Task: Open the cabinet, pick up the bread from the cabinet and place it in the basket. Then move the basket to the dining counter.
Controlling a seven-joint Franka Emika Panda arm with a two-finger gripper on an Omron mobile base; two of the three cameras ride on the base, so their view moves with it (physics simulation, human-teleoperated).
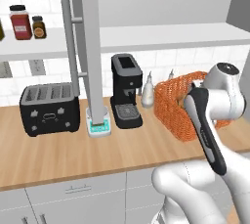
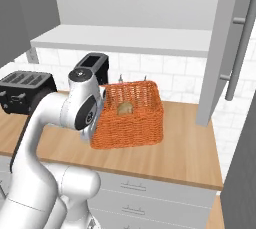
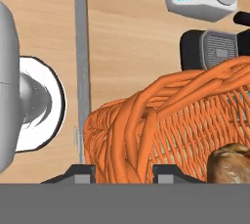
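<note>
The orange woven basket (image 2: 131,118) stands on the wooden counter under the open grey cabinet (image 2: 125,39), whose white shelf is bare. The golden-brown bread (image 2: 124,107) lies inside the basket and shows again as bread (image 3: 232,164) at the lower right of the hand view. My gripper (image 3: 124,171) is at the basket's left end. Its two fingertips (image 3: 82,173) stand on either side of the basket (image 3: 161,120) rim and press the woven wall between them. In the base views my own arm hides the gripper. The dining counter is out of view.
Left of the basket (image 1: 178,105) stand a white bottle (image 1: 148,91), a black coffee machine (image 1: 126,91), a small scale (image 1: 99,126) and a black toaster (image 1: 49,108). Open cabinet doors (image 1: 90,47) hang over the counter on both sides. Jars (image 1: 20,22) sit on the left shelf.
</note>
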